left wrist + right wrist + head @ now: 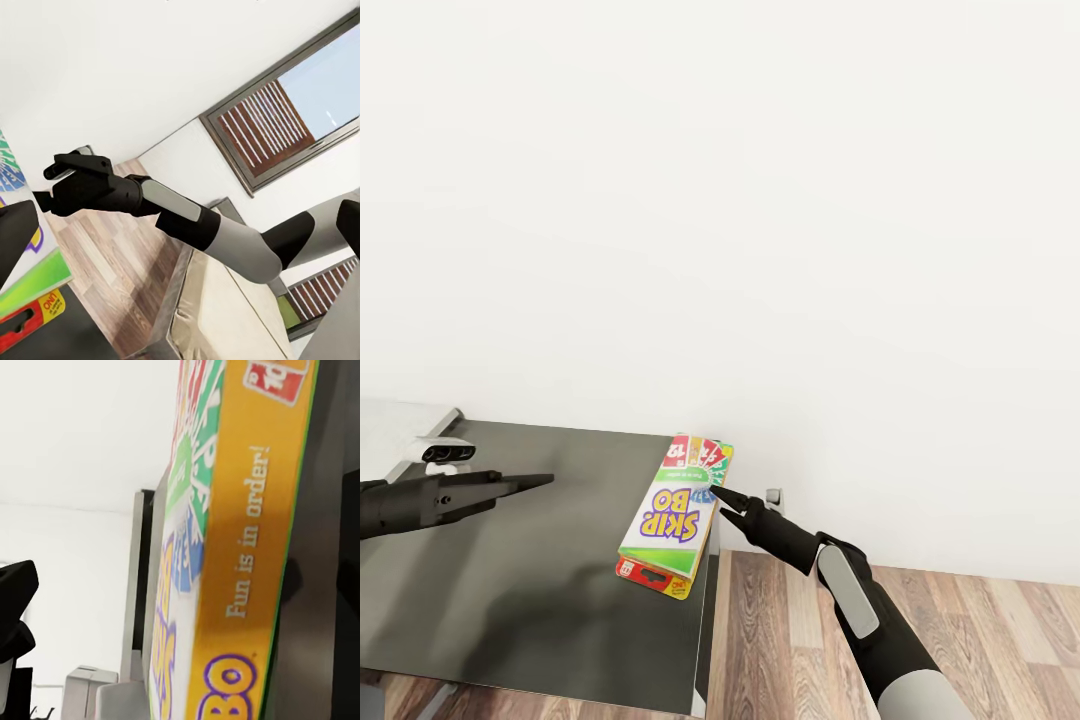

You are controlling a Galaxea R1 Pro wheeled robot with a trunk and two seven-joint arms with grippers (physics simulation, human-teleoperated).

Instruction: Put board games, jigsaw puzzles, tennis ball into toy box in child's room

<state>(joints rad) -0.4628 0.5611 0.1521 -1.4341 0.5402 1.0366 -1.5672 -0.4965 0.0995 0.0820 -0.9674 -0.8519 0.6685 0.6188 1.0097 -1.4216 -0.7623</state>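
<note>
Lettering on top board game (672, 512) reads "SKIP-BO" ("Fun is in order!"); end effector states unclear.

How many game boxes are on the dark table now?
2. The Skip-Bo box lies at the table's right edge, near the right pincer. A red-yellow box lies under it, mostly hidden. Others may be out of view.

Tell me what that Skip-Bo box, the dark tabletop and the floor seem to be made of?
The Skip-Bo box looks like printed cardboard with a smooth, slightly glossy finish, going by its sharp edges and colourful artwork. The tabletop seems a smooth dark grey laminate or coated board; soft shadows and a faint sheen suggest satin, though painted metal is possible. The floor looks like wood planks, with visible grain and seams.
</note>
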